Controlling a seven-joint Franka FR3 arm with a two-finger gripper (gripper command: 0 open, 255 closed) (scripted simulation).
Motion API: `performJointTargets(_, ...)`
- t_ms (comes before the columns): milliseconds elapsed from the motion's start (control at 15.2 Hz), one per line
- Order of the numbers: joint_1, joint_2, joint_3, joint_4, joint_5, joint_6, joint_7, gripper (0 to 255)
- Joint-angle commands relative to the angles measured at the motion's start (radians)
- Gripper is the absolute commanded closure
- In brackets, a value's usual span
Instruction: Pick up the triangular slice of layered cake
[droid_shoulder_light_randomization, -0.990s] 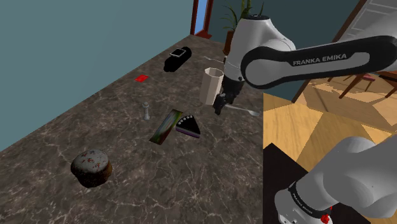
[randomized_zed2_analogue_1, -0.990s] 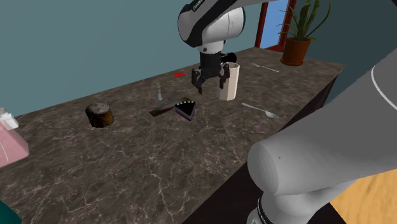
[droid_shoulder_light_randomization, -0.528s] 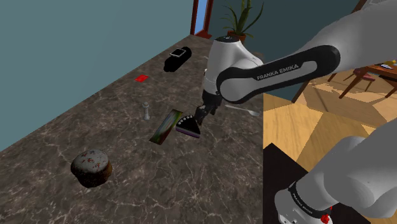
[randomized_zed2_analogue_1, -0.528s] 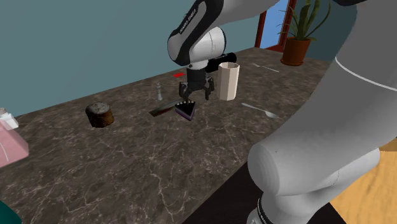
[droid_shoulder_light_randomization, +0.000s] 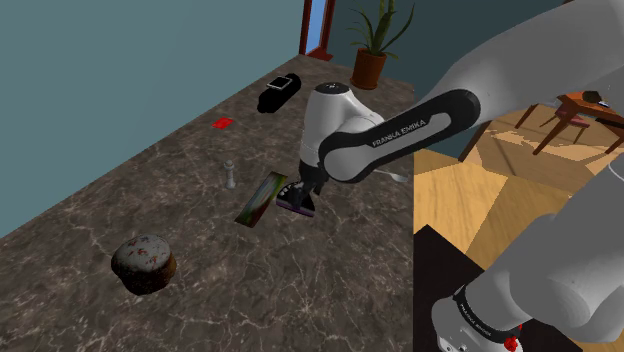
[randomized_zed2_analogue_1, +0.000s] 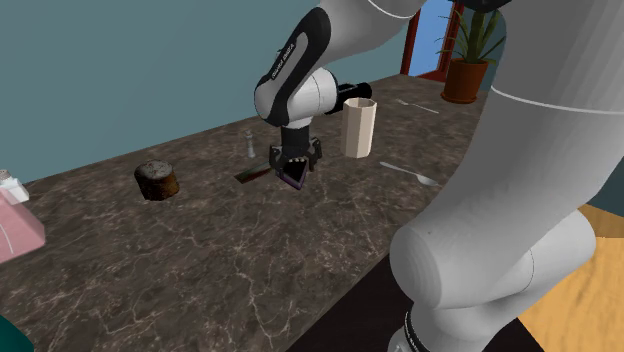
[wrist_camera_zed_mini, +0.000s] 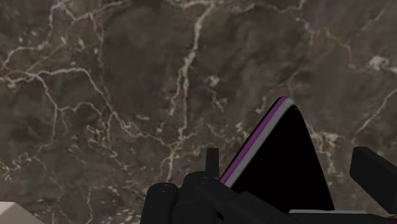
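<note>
Pincer (randomized_zed2_analogue_1: 296, 168) wide astride cake slice (wrist_camera_zed_mini: 280, 162), one finger (wrist_camera_zed_mini: 375, 168) clear of its edge.

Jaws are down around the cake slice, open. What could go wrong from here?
1. The black-topped triangular cake slice with purple and white layers tapers between the open jaws; closing on its slanted sides may squeeze it out.
2. The flat multicoloured rectangular card lies right beside the slice; a jaw could catch or drag it.
</note>
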Motion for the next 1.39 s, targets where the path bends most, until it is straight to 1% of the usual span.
performJointTargets(0, 0.0, 0.018, -0.001, -0.011, -0.009, 0.029, 0.007, 0)
performJointTargets(132, 0.001, 0.035, -0.002, -0.016, -0.017, 0.05, 0.013, 0)
performJointTargets(264, 0.001, 0.035, -0.002, -0.016, -0.017, 0.05, 0.013, 0)
performJointTargets(330, 0.001, 0.035, -0.002, -0.015, -0.017, 0.049, 0.013, 255)
performJointTargets(924, 0.001, 0.035, -0.002, -0.016, -0.017, 0.05, 0.013, 255)
performJointTargets(1320, -0.001, -0.026, 0.001, 0.006, 0.012, -0.03, -0.009, 255)
